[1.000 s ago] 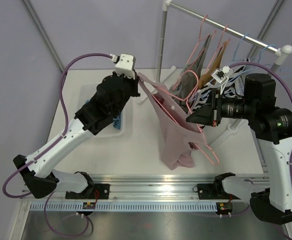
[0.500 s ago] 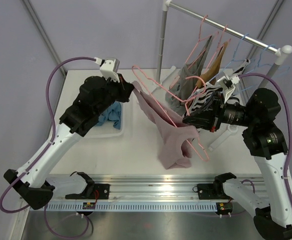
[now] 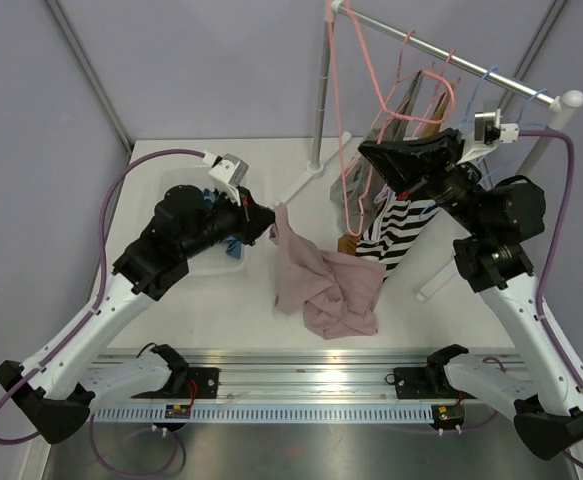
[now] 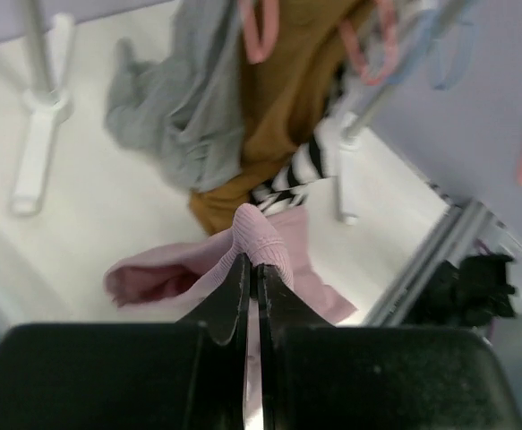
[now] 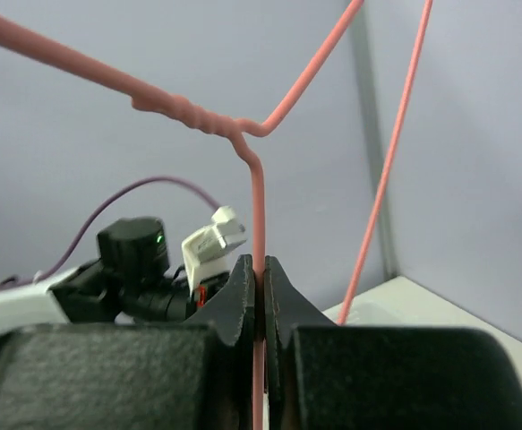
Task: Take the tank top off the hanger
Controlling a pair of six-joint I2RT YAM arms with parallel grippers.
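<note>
Where the white table [image 3: 251, 310] carries it, the rack [image 3: 321, 90] stands with its post upright and its rail running off to the right. The left arm [image 3: 106, 305] reaches in from the left of the rack. The right arm [image 3: 526, 330] rises on the right of the rack, with its wrist lifted close under the rail.

The tank top [image 3: 326, 285], pink, lies crumpled on the table in front of the rack, just before the clothes that hang there. One corner of it is pulled up toward the left. Under the rail hang a striped garment [image 3: 396, 225], a brown one [image 4: 287, 90] and a grey one [image 4: 180, 107], close together. A clear bin [image 3: 176, 180] with a blue cloth [image 3: 233, 245] in it sits to the left of the rack's foot, partly under the left arm.

The hanger [image 3: 332, 100], a thin pink wire, is held up in the air just beside the post. Its top reaches about as high as the near end of the rail, and it is apart from the tank top.

The left gripper [image 4: 252, 264] is pressed together on the raised corner of the tank top, and a fold of pink cloth sticks out past its tips. The right gripper [image 5: 261, 269] is clamped on the hanger's wire, a little below the twisted neck.
</note>
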